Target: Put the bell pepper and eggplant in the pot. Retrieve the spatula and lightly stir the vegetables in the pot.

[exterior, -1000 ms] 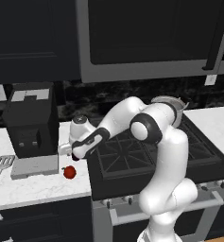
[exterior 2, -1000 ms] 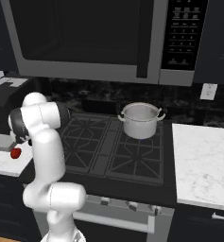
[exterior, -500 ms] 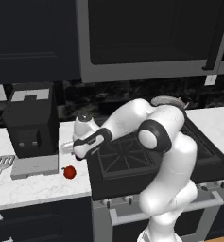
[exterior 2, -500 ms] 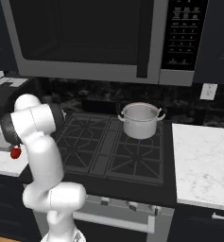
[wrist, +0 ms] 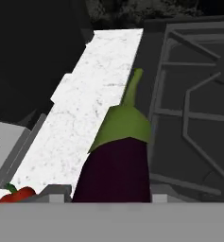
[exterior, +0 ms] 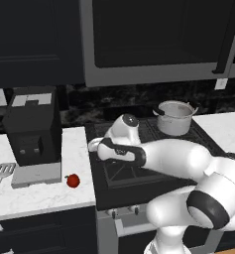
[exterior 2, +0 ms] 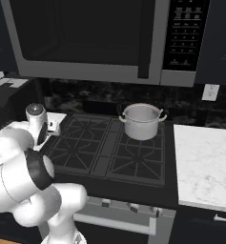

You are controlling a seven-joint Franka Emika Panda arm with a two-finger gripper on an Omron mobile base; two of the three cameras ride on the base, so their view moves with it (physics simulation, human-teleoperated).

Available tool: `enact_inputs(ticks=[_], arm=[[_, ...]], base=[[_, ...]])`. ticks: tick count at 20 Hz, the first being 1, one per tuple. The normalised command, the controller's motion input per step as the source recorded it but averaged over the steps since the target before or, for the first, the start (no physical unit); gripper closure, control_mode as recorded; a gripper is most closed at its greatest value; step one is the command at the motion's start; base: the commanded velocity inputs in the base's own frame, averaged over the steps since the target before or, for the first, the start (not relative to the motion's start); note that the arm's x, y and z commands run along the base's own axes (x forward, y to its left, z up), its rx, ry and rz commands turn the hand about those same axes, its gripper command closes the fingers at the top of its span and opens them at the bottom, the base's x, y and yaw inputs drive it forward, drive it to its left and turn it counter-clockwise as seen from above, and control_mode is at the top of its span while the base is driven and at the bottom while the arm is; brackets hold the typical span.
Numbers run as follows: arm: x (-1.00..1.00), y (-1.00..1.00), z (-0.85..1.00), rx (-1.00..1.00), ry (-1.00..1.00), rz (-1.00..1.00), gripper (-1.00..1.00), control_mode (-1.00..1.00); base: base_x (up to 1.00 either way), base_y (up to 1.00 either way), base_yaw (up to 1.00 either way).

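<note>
Tool (wrist: 111, 198) has just clenched on the eggplant (wrist: 116, 165) and lifted it off the tabletop (wrist: 85, 118); pot (exterior: 175, 118) next.

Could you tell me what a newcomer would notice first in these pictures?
In the hand view, the eggplant looms between the gripper tips, green stem pointing away over the white counter. In the left base view, the bell pepper sits on that counter beside the stove, and the pot waits at the stove's back.
</note>
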Motion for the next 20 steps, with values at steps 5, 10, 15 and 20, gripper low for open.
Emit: enact_inputs(ticks=[5,10,15,20], arm=[[-0.08,-1.0,0.8,0.1,-0.09,-0.08,1.0,-1.0],[0.04,-1.0,0.59,0.06,0.0,-0.1,1.0,-1.0],[0.31,-1.0,0.51,0.04,0.0,-0.11,1.0,-1.0],[0.52,-1.0,0.41,0.05,0.0,-0.09,1.0,-1.0]], base=[[0.0,0.0,0.0],[0.0,0.0,0.0],[0.0,0.0,0.0],[0.0,0.0,0.0]])
